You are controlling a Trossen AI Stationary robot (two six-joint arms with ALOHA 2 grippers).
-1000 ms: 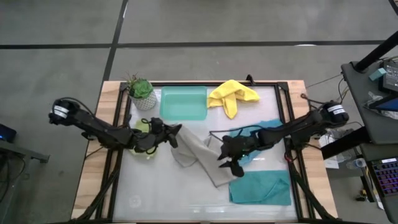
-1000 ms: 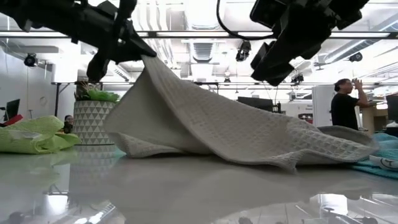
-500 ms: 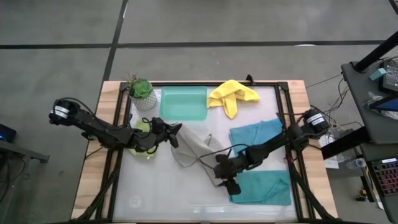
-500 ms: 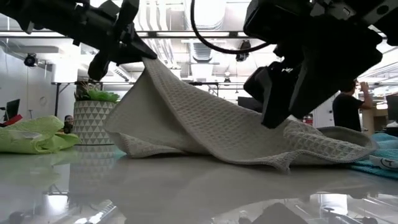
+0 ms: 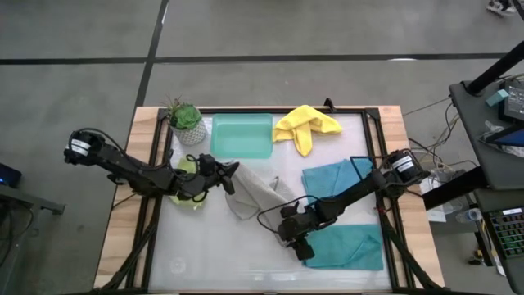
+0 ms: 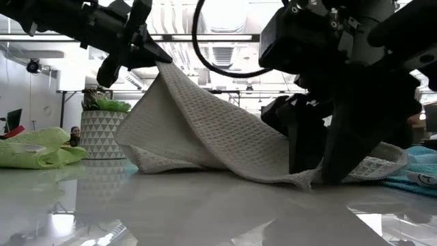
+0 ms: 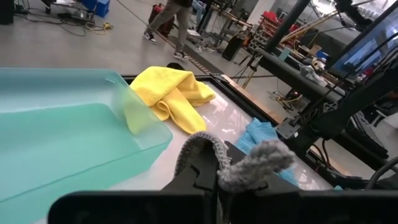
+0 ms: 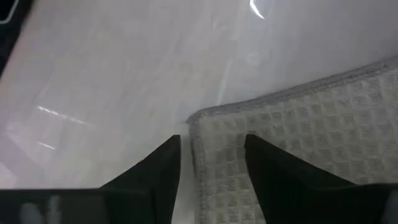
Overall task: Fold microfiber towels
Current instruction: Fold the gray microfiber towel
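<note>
Folding the grey towel was the step in hand, judged at an early stage: one corner up, the opposite corner about to be taken. Left end effector was clamped on a raised corner, a bunch of grey weave showing between its fingers in the left wrist view. Cloth draped from there down to the bench, mid-surface. Right end effector sat low at the far free corner; its fingers stood moderately apart, straddling the hemmed edge, not yet closed.

Next move likely: close on that corner, lift, carry it across to meet the held one, keeping the hem square.

Edges and room: near bench open. Lower teal towel lay just beside the right end effector, a second teal towel behind. Lime green towel lay beneath the left arm; mint tray, yellow towel and potted plant stood close together at the back.
</note>
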